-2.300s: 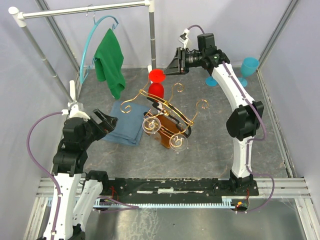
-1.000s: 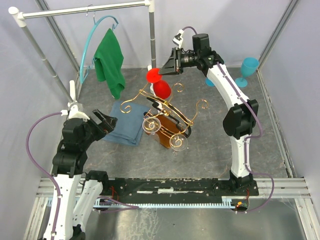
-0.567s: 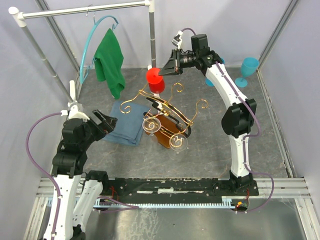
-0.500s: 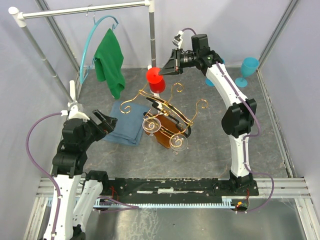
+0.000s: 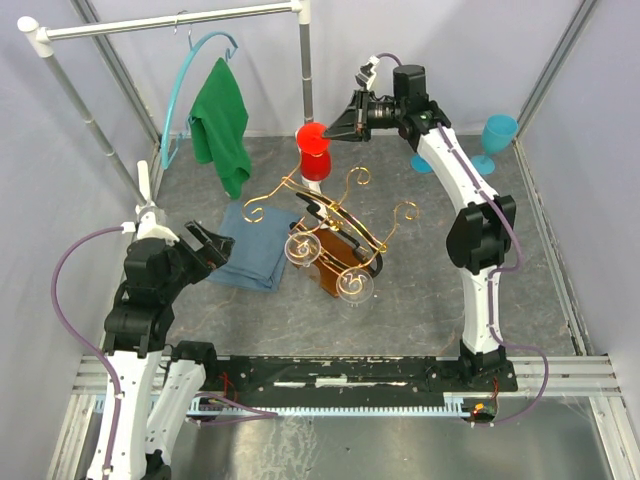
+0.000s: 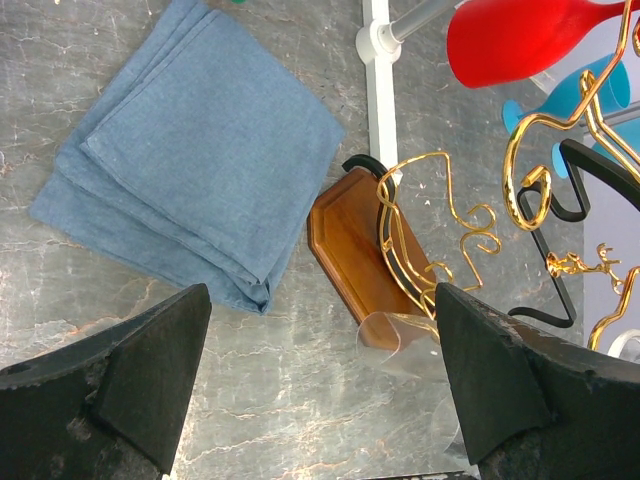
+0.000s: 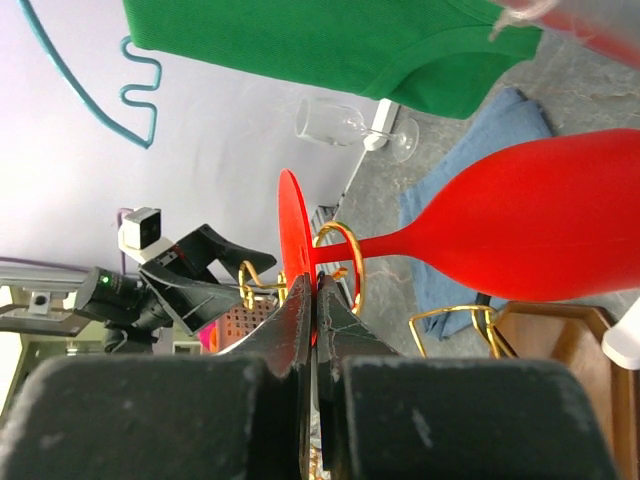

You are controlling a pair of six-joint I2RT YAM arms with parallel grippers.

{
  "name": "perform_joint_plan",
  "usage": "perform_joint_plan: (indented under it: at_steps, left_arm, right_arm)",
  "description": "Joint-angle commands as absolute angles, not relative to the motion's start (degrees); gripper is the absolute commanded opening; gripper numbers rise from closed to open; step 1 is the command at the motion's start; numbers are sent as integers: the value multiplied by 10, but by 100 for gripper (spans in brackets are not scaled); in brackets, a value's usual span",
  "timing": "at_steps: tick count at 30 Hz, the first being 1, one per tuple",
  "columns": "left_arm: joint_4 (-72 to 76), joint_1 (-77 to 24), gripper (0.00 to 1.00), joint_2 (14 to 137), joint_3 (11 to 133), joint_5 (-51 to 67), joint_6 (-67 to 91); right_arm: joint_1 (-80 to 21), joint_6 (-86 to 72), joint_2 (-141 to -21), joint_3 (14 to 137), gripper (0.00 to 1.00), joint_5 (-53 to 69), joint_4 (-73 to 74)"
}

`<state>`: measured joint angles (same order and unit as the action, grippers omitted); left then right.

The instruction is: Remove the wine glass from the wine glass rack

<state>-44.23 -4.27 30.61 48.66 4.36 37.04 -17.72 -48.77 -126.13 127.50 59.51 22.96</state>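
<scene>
A red wine glass hangs upside down at the far end of the gold wire rack on its brown wooden base. My right gripper is shut on the glass's red foot. In the right wrist view the stem passes through a gold scroll loop and the bowl lies to the right. Two clear glasses hang on the rack's near side. My left gripper is open and empty over the table left of the rack.
A folded blue cloth lies left of the rack. A white-and-grey clothes rail with a green shirt and a teal hanger stands at the back left. Blue glasses stand at the back right.
My right gripper has closed on the red glass's foot. The left arm has not moved.
</scene>
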Motion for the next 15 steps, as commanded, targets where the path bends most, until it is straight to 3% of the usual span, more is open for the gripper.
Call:
perform_joint_plan:
  at_steps: [1,6,15]
  left_arm:
    - [-424,-43,99,300,491,40,358]
    - [-424,-43,99,300,489,40,358]
    - [-425,-43,99,298,487,38,354]
  right_arm:
    - [-183,-541,-1256,1298,1,607,118]
    - [-203,-549,-1256,1304,1,627,111]
    - [-212,-489,-1156,1165,1,629,136]
